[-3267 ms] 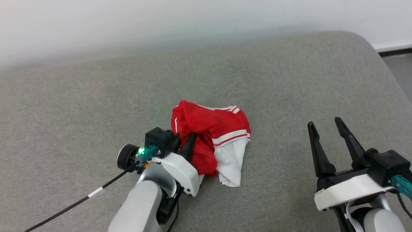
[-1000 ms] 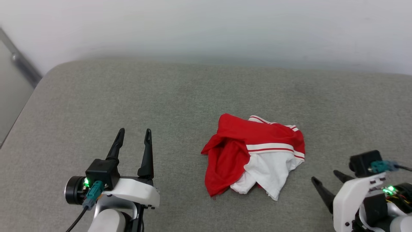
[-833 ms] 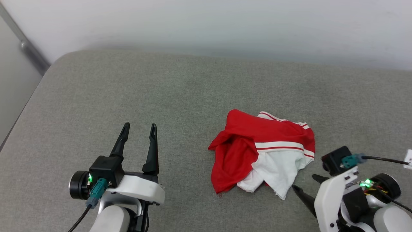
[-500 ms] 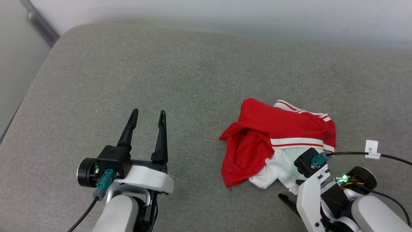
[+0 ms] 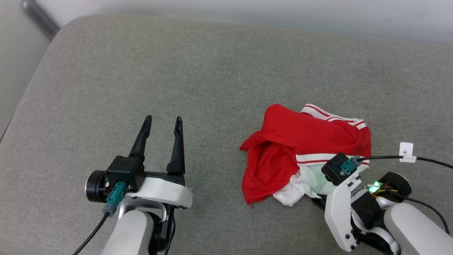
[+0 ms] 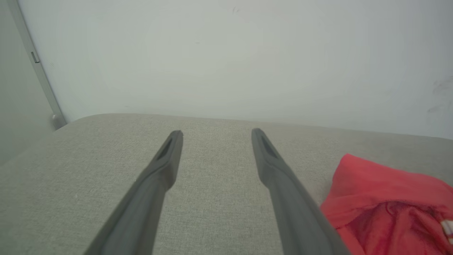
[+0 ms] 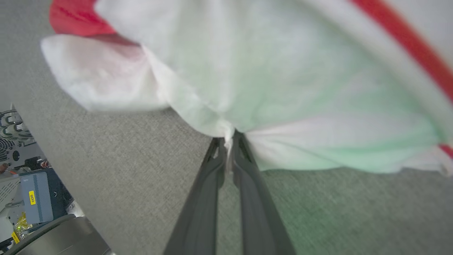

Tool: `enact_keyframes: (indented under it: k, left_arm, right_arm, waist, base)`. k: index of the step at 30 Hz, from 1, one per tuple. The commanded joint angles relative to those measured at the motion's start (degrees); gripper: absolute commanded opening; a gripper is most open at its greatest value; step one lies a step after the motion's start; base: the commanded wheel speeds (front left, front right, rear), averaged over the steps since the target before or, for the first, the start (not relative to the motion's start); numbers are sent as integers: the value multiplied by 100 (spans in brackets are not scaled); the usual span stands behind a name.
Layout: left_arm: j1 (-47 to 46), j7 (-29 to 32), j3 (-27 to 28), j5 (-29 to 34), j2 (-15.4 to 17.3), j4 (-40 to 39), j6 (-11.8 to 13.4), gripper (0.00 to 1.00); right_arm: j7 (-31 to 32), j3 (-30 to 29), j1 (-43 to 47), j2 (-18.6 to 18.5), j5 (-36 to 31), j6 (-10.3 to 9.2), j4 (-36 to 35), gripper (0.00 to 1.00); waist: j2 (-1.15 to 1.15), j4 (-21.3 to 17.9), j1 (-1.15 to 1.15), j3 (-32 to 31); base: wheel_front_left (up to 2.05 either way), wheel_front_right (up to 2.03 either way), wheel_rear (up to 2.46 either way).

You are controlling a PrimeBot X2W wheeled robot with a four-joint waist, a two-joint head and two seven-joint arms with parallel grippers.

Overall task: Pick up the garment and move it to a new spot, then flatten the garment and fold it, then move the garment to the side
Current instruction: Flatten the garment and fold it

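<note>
The garment (image 5: 308, 141) lies crumpled on the grey cushion (image 5: 212, 71), red cloth on top and a white sleeve part at its near right; no lettering shows. My right gripper (image 7: 229, 136) is shut on the near edge of that white cloth (image 7: 283, 88), which bunches at the fingertips. In the head view the right wrist block (image 5: 339, 170) covers those fingers. My left gripper (image 5: 162, 118) is held open above the cushion, well left of the garment, with nothing between its fingers. The left wrist view shows the same open gripper (image 6: 216, 132) and the red cloth (image 6: 382, 198) at the lower right.
The cushion's rounded left edge (image 5: 21, 102) drops off beside a grey rail (image 5: 39, 14). A pale wall (image 6: 226, 53) stands behind. A black cable with a white tag (image 5: 406, 150) runs off right. Equipment (image 7: 32, 198) sits below the cushion's near edge.
The camera has turned left and tilted down. My left gripper let go of the garment and drew back open. My right gripper came in to the white cloth and shut on it.
</note>
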Motion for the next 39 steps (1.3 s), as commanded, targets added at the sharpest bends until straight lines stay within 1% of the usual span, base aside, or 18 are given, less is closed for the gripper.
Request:
enact_keyframes:
  k: [1, 5, 7, 12, 17, 21, 24, 28, 32, 33, 34, 35, 39]
  left_arm:
    - [10, -37, 41, 39, -4, 14, -18, 100]
    - [79, -28, 118, 66, 1, 41, -55, 100]
    - [134, -29, 154, 71, 9, 46, -60, 100]
    - [190, -29, 202, 117, 36, 33, -101, 100]
    - [200, -29, 224, 141, 49, 50, -117, 100]
    - [184, -29, 215, 157, 35, 82, -138, 100]
    - [198, -29, 221, 158, 42, 108, -155, 100]
    - [170, -30, 227, 153, 52, 161, -156, 100]
    - [188, -30, 257, 145, 85, 201, -149, 100]
    - [204, -30, 264, 139, 90, 211, -148, 100]
    - [204, -30, 264, 139, 90, 211, -148, 100]
    - [227, -30, 267, 134, 95, 228, -148, 100]
    - [288, -30, 275, 114, 117, 276, -147, 100]
  right_arm:
    - [-92, 72, -66, -2, 20, 0, -31, 0]
    - [-408, -203, -316, -69, -92, -2, -404, 0]
    - [-566, -433, -366, -43, -150, -2, -580, 0]
    - [-860, -1383, -397, 28, -388, -2, -943, 0]
    - [-974, -2501, 27, 114, -611, -2, -966, 0]
    - [-1090, -3436, 655, 301, -730, -2, -734, 0]
    - [-1162, -3858, 1226, 540, -782, -1, -468, 0]
    - [-1283, -4067, 1828, 789, -833, -1, 88, 0]
    - [-1526, -4004, 1979, 1016, -766, -1, 612, 0]
    - [-1607, -3970, 1971, 1060, -745, -1, 697, 40]
    - [-1607, -3970, 1971, 1060, -745, -1, 697, 40]
    - [-1726, -3951, 1949, 1089, -695, -1, 742, 100]
    - [-2263, -3968, 1944, 1065, -640, -2, 657, 100]
  waist:
    - [0, -82, 0, -95]
    - [0, -224, 0, -251]
    - [0, -315, 0, -326]
    - [0, -542, 0, -398]
    - [0, -731, 0, -391]
    - [0, -811, 0, -362]
    - [0, -856, 0, -354]
    - [0, -879, 0, -353]
    - [0, -930, 0, -383]
    - [0, -941, 0, -399]
    - [0, -941, 0, -399]
    - [0, -950, 0, -423]
    - [0, -975, 0, -555]
  base:
    - [0, 0, 0]
    - [0, 0, 0]
    - [0, 0, 0]
    - [0, 0, 0]
    - [0, 0, 0]
    - [0, 0, 0]
    - [0, 0, 0]
    - [0, 0, 0]
    - [0, 0, 0]
    - [0, 0, 0]
    - [0, 0, 0]
    - [0, 0, 0]
    - [0, 0, 0]
